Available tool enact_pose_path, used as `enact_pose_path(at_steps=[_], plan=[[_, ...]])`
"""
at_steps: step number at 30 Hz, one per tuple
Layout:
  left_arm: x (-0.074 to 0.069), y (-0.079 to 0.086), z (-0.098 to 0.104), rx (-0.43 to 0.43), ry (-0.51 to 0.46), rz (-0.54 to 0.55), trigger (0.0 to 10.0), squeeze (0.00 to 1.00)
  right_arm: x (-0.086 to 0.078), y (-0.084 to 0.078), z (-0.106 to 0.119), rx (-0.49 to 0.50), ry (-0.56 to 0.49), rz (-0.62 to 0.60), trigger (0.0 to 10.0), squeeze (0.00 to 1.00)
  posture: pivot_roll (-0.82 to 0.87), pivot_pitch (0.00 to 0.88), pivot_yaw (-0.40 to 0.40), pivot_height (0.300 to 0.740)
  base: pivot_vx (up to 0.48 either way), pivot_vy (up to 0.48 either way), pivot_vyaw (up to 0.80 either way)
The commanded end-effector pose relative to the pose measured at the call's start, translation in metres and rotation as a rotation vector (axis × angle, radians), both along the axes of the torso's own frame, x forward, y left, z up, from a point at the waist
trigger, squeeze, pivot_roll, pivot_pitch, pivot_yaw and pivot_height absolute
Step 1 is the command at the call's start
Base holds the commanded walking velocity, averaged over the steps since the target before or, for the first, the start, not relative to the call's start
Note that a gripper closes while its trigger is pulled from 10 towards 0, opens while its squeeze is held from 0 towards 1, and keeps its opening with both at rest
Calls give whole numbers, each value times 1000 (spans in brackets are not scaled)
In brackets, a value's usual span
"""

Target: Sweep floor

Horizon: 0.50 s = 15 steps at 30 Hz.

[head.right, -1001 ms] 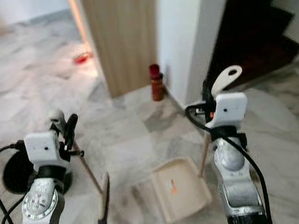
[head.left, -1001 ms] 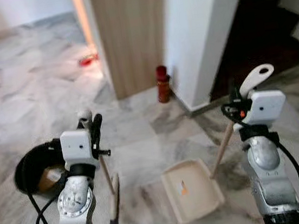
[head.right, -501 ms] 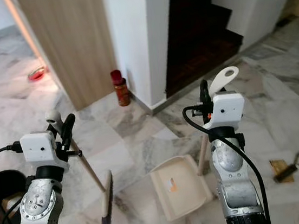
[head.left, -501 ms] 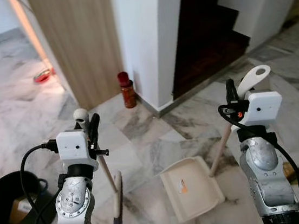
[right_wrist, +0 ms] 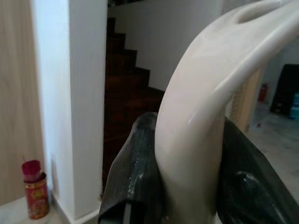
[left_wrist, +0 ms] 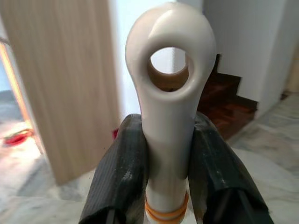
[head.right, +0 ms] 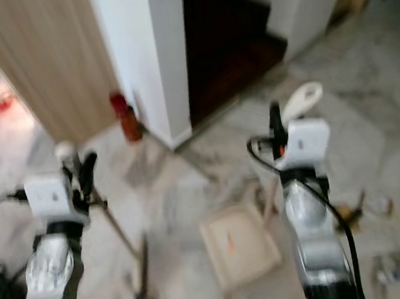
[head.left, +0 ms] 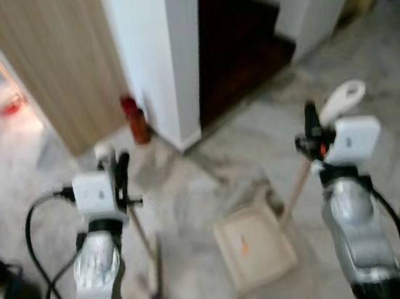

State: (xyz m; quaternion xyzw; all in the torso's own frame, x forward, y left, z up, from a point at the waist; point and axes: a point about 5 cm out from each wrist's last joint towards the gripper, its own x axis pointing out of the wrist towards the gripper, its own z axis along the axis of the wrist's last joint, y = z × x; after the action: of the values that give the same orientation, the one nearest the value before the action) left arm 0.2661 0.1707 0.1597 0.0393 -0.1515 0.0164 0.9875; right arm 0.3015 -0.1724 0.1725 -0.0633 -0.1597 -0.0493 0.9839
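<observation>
My left gripper point(head.left: 119, 175) is shut on the white handle top of a broom point(head.left: 154, 272), whose wooden stick slants down to the brush head on the marble floor. The left wrist view shows the handle's white neck, below the loop point(left_wrist: 169, 93), clamped between both black fingers point(left_wrist: 122, 172). My right gripper point(head.left: 314, 127) is shut on the white curved handle point(head.left: 343, 97) of a cream dustpan point(head.left: 254, 246), which rests on the floor between my arms with a small orange scrap in it. In the right wrist view the curved handle point(right_wrist: 201, 116) sits between the fingers.
A white pillar point(head.left: 152, 53) and a wood-panel wall point(head.left: 51, 65) stand ahead, with a red can point(head.left: 137, 121) at the foot. Dark stairs point(head.left: 235, 50) rise behind. A black bucket point(head.left: 3, 298) stands at my left. Litter point(head.right: 367, 205) lies on the floor at right.
The whole view has swung rightward and is now blurred: the pillar, the can and the stairs have shifted left in the picture. Both grippers keep their hold on the broom and dustpan.
</observation>
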Motion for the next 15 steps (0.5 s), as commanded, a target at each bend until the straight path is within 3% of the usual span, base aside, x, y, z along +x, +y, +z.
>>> enact_pose_path(at_steps=[1,15], plan=[[-1,2,11,22,-56,5,10000,0,-2,-2,9,15,-44,-4,10000,0,-32,112,6,740,0,0,-800],[-2,5,11,31,-54,5,10000,0,-2,-2,8,17,-41,-6,10000,0,-31,110,7,740,0,0,-789]])
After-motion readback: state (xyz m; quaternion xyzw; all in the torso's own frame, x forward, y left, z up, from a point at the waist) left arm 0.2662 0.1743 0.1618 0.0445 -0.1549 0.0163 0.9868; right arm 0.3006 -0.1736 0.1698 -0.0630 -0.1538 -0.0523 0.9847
